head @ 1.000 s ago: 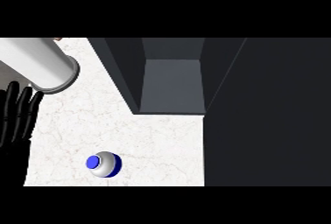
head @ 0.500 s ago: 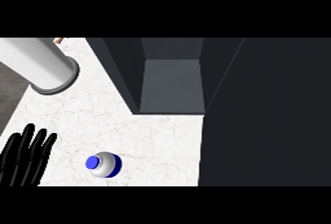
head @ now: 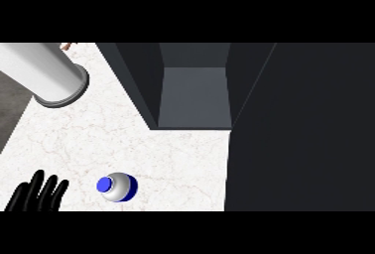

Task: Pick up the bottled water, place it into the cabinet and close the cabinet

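Bottled water (head: 117,187) stands upright on the white marbled counter (head: 161,158), low in the head view and left of centre. I am looking straight down on it, so it reads as a pale round shape with its blue cap (head: 107,184) sitting a little toward the left. My left hand (head: 33,198) comes up from the lower left corner, just beside the bottle on its left, and a strip of bare counter shows between them, so they are not touching. My fingers (head: 53,187) are straight and slightly fanned, pointing up the view, and they have hold of nothing. Up ahead the cabinet (head: 135,84) is open. Its dark walls frame a lighter grey inner floor (head: 194,96), and that opening lies well apart from the bottle, up and to the right. A broad dark panel (head: 300,129) fills the whole right side from top to bottom; whether it is the cabinet's door or its side I cannot tell. At the upper left a pale cylinder (head: 44,74) lies across the counter's corner at a slant, its round end turned toward the middle of the view. Beyond the counter's left edge runs a darker grey strip (head: 11,109).
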